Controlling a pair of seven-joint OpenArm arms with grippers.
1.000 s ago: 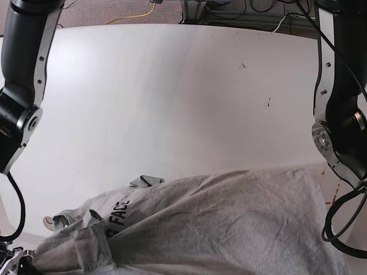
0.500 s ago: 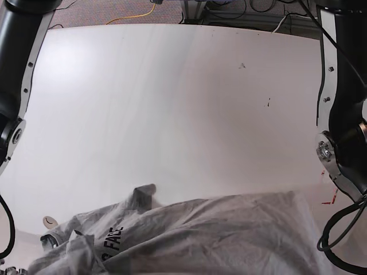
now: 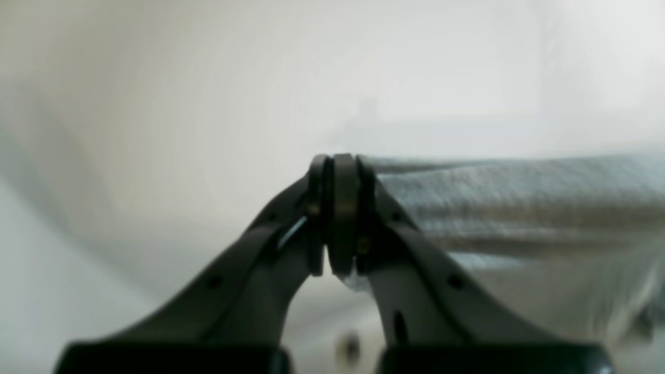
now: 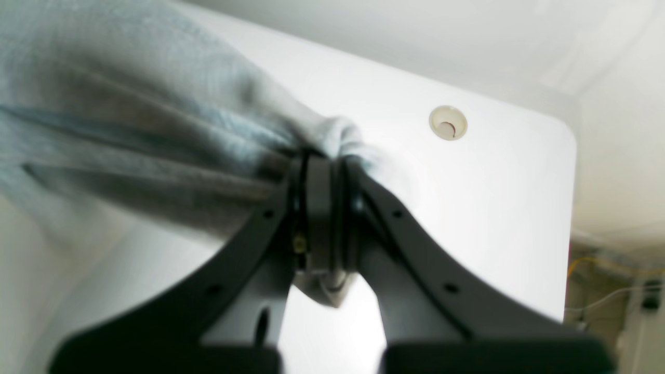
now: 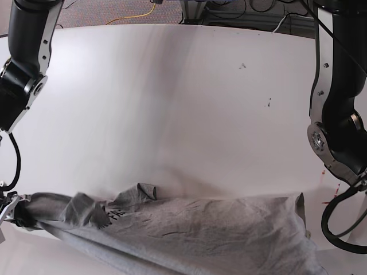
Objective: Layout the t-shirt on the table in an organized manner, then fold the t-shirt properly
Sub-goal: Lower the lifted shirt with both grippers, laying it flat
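The heather-grey t-shirt (image 5: 189,232) hangs stretched in a low band across the near edge of the white table (image 5: 172,103), its black lettering crumpled near the left. In the base view my right gripper (image 5: 12,213) sits at the far left, shut on a bunched end of the shirt. The right wrist view shows that gripper (image 4: 322,166) pinching a wad of t-shirt (image 4: 156,130), a tuft poking out below the fingers. My left gripper (image 3: 336,166) is shut on the shirt's other edge, and the t-shirt (image 3: 519,197) runs off to the right. It is out of the base view.
A round hole (image 4: 448,123) lies near the table's rounded corner. Black specks (image 5: 242,65) dot the far right of the top, and a red mark (image 5: 330,195) shows beside the left arm (image 5: 338,137). Cables (image 5: 137,14) lie on the floor beyond the far edge.
The shirt has dropped from a raised, billowing sheet to a flatter, tauter band near the front edge. The right arm moved toward the far edge, and the lettering has crumpled.
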